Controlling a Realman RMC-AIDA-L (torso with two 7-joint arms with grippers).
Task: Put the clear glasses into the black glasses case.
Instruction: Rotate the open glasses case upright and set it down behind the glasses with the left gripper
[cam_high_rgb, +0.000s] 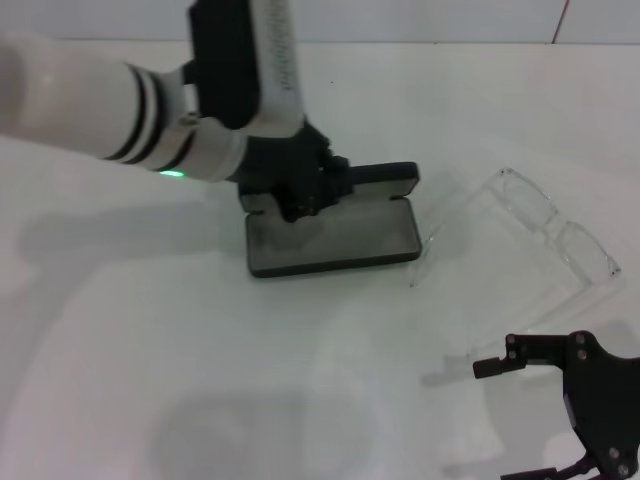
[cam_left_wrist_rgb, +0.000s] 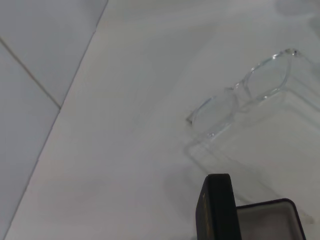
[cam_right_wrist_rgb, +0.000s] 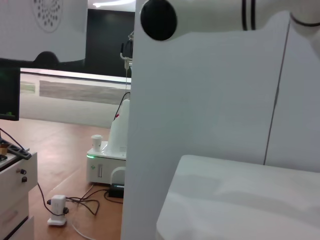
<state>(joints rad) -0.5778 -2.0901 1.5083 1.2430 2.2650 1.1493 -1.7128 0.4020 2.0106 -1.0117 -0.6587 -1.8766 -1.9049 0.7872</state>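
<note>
Clear glasses (cam_high_rgb: 555, 232) lie on the white table (cam_high_rgb: 120, 360), to the right of the black glasses case (cam_high_rgb: 335, 235), one arm against it. Arms are unfolded: the lens front faces the far right, and the thin arms run back toward the near side, one ending near the case's right edge. In the left wrist view the glasses (cam_left_wrist_rgb: 240, 95) appear beyond the case, resting flat on the table, one arm touching the case's corner.

The case is open. Its grey-lined tray lies flat on the table; the lid (cam_high_rgb: 385, 176) stands up along the far edge. In the left wrist view the lid edge (cam_left_wrist_rgb: 216, 207) is upright beside the tray (cam_left_wrist_rgb: 267, 222).

Left gripper (cam_high_rgb: 300, 195) is down at the middle of the far edge of the case, at the hinge side where lid meets tray. Its fingers are hidden under the black wrist body; cannot tell whether spread or closed, nor whether they contact the lid.

Right gripper (cam_high_rgb: 560, 420) hangs at the near right, well short of the glasses, fingers spread apart and holding nothing.
</note>
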